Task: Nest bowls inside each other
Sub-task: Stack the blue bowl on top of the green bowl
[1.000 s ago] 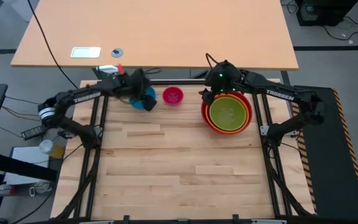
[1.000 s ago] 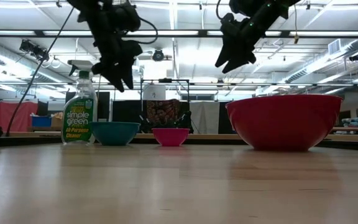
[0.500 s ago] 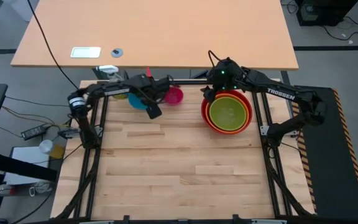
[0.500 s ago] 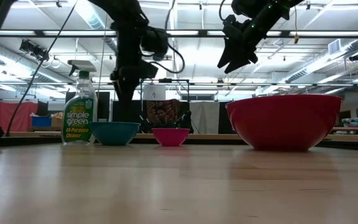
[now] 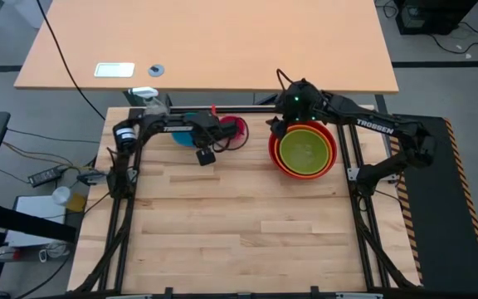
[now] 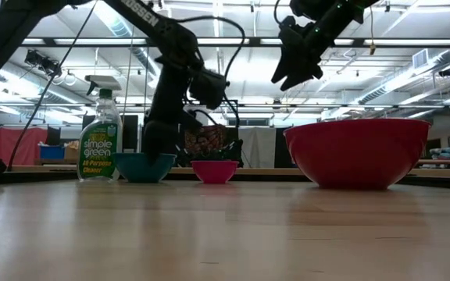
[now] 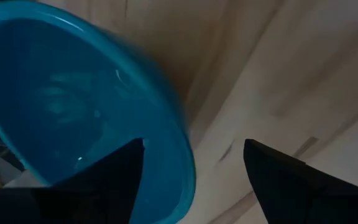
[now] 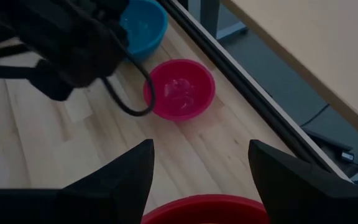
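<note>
Three of five bowls are already nested at the far right of the wooden desk: the lime green bowl sits inside the orange bowl, which sits inside the red bowl. Two remain loose at the far edge, left of the stack: the blue bowl and, just to its right and apart from it, the pink bowl. By the look of it the job is a little past halfway, with the blue bowl due to go into the green one and the pink bowl last.

The left gripper is down at the blue bowl, its fingers spread wide on either side of the right-hand rim, one tip inside the bowl and the other outside over the wood; they have not closed and hold nothing. The right gripper hangs raised above the far left rim of the red bowl, its fingers open and empty, apparently waiting.

The count: five bowls, one of each colour; two arms; and one spray bottle of green cleaner, standing at the desk's far left corner beside the blue bowl and taking no part in the task.
</note>
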You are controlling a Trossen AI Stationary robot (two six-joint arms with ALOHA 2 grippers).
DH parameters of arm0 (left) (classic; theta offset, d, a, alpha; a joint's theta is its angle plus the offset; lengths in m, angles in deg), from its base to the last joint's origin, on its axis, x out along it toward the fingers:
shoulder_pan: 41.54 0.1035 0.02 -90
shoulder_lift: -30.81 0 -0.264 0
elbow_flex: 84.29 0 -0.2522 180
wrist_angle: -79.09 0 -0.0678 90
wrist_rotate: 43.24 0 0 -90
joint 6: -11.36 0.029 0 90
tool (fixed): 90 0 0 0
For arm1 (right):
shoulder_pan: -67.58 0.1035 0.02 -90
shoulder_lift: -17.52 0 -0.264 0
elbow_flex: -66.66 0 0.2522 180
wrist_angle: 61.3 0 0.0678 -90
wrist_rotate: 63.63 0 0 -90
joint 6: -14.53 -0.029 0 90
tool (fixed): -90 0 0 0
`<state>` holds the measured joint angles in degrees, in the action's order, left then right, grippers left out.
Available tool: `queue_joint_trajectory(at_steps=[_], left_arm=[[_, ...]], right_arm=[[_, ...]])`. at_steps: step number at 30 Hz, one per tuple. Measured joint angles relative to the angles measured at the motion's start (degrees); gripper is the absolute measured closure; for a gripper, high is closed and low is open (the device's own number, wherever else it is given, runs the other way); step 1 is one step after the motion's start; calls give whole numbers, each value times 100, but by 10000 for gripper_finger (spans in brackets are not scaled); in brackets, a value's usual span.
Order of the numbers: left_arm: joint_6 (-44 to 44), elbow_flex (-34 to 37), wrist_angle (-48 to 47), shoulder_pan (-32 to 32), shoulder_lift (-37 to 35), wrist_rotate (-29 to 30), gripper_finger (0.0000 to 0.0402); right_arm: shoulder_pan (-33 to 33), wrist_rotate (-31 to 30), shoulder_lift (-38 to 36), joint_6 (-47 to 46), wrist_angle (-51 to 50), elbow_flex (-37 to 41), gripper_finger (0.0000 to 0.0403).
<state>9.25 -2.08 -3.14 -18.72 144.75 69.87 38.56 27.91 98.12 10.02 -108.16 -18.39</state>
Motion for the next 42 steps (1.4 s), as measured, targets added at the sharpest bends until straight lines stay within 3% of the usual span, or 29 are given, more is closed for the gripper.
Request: queue_joint_trajectory(at_steps=[6,9,24,34,42], left_arm=[[24,4,5,166,225,-352,134],[22,4,11,253,247,-490,159],[170,2,-285,217,210,-881,385],[587,13,-451,-422,-436,-919,390],[2413,13,177,-1545,-1313,-144,391]], right_arm=[[118,2,-2,-29,51,0,138],[176,2,-2,-101,57,0,138],[271,-27,-41,-348,133,0,138],[279,393,-33,-896,73,2,138],[223,693,-31,-1652,88,2,137]])
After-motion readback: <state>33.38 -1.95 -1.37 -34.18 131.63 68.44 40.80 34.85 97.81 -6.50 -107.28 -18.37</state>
